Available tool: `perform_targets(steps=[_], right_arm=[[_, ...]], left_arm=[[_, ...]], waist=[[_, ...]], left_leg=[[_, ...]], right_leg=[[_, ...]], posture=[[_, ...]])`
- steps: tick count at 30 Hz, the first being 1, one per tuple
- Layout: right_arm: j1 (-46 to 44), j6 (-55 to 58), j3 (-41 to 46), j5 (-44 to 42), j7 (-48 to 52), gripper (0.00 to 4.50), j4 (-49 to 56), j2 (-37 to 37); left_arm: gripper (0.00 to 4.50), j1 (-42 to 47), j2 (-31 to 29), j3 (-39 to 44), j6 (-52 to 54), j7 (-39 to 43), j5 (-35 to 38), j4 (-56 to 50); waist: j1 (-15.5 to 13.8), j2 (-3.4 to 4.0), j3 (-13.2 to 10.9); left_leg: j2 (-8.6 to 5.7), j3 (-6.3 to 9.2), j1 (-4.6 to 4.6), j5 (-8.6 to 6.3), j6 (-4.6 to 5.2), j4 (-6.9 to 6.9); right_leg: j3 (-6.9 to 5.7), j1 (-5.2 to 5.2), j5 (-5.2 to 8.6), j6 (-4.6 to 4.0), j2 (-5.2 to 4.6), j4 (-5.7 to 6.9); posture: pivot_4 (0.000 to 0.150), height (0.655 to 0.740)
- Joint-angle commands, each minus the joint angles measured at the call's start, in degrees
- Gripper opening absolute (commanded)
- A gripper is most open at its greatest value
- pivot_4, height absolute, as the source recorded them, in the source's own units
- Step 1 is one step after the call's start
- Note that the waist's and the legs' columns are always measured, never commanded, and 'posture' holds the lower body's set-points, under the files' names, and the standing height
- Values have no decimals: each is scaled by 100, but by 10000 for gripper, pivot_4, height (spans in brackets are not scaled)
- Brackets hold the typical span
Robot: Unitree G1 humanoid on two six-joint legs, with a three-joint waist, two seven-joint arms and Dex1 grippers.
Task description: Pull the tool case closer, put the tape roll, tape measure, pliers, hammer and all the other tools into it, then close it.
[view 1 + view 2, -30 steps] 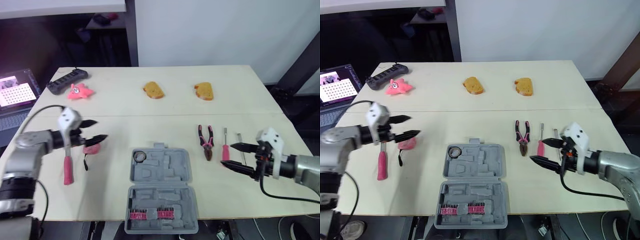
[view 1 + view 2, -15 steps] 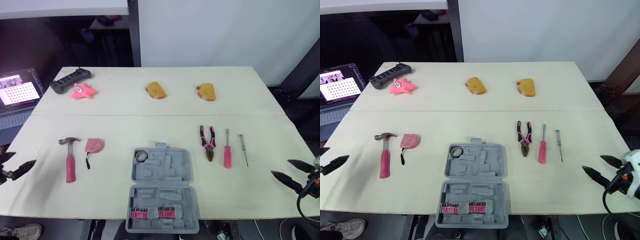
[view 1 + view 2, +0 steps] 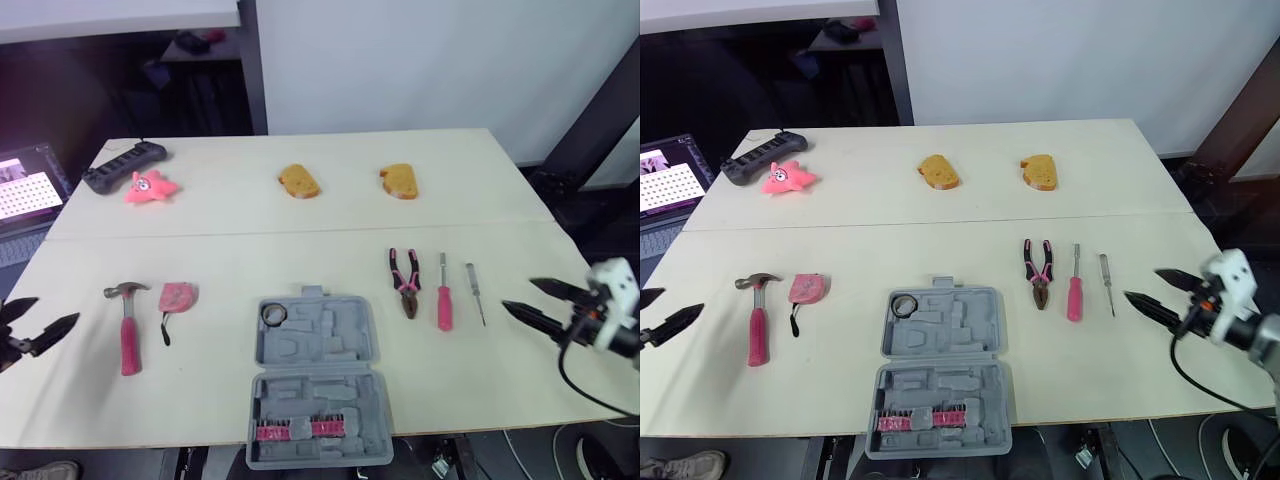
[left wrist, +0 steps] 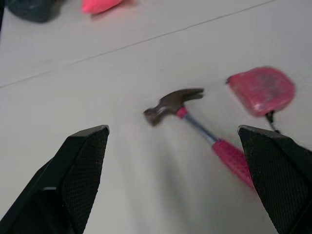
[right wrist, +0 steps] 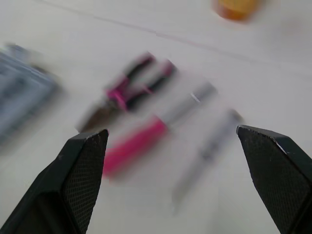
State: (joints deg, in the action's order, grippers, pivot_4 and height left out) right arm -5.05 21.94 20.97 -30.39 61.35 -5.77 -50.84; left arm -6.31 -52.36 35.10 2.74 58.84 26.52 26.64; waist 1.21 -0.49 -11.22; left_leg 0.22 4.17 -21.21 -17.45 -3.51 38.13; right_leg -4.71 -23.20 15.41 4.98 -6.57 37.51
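Lying open at the near edge of the pale wooden table [image 3: 300, 220], the grey plastic tool case [image 3: 318, 375] has the pink-handled hammer [image 3: 126, 322] and pink tape measure [image 3: 176, 296] to its left, the pink-handled pliers [image 3: 405, 282] to its right. Your left gripper [image 3: 57, 310] and right gripper [image 3: 517, 293] hang at the table's sides, fingers spread wide, holding nothing; best straddle the hammer's handle squarely before closing.

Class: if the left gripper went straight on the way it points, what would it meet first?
Probably the hammer: the open left gripper points at it. The gripper's height over the tabletop is unclear, so it might pass above.
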Motion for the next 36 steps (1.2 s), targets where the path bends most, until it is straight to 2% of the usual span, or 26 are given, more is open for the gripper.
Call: perform_targets(steps=[1,4,9,15,18,24,27,30,36], right_arm=[[-621,860,-604,-240,148,45000,647,-185],[-1271,781,-1303,149,223,45000,1110,-200],[-2642,1466,-1896,-203,568,45000,1349,-58],[-3525,1821,-2363,-279,896,45000,1479,68],[-3763,1951,-2488,-277,927,45000,1548,113],[-3860,2073,-2730,104,567,45000,1871,78],[-3823,2092,-2753,261,418,45000,1970,28],[-3790,2128,-2653,336,309,45000,1950,-70],[-3587,1894,-2598,554,286,45000,1931,-319]], left_arm=[[44444,-673,256,390,687,-377,339,-1492],[44444,-1285,725,623,1299,-950,572,-2782],[44444,-2119,1575,648,1838,-1769,705,-4574],[44444,-2550,2240,383,1881,-2340,473,-5457],[44444,-2470,2503,2,1684,-2686,37,-5490],[44444,-1438,2998,-866,1824,-3838,-778,-4975],[44444,-749,3012,-1265,2283,-3792,-641,-4321],[44444,94,3005,-1614,2262,-4012,-966,-3511],[44444,720,3052,-1893,2215,-4060,-1128,-2714]], waist=[[-22,0,0],[-52,-1,0],[-73,-3,-2],[-86,-5,-1],[-77,-5,0],[-154,-8,3],[-166,-9,4],[-202,-14,5],[-144,-17,7]], left_leg=[[0,0,-2,0,0,0],[0,-2,-6,0,0,1],[-1,0,-11,0,0,7],[-1,3,-13,0,0,6],[-2,0,-12,0,0,7],[-2,3,-12,0,0,9],[-2,1,-14,0,0,9],[-2,6,-16,1,-1,10],[-2,3,-17,0,0,8]], right_leg=[[0,0,0,0,0,-1],[5,-3,-1,0,-3,-4],[5,-3,-1,-1,-1,-9],[3,-3,-1,-2,4,-14],[3,-3,-2,-4,4,-15],[3,-3,-5,-8,9,-13],[4,-4,-5,-8,10,-14],[-2,-7,-7,-9,11,-7],[-1,-8,-11,-7,11,-17]], posture=[[1500,7400],[1500,7400],[1500,7400],[1500,7400],[1500,7400],[1500,7400],[1500,7400],[1500,7400],[1500,7400]])
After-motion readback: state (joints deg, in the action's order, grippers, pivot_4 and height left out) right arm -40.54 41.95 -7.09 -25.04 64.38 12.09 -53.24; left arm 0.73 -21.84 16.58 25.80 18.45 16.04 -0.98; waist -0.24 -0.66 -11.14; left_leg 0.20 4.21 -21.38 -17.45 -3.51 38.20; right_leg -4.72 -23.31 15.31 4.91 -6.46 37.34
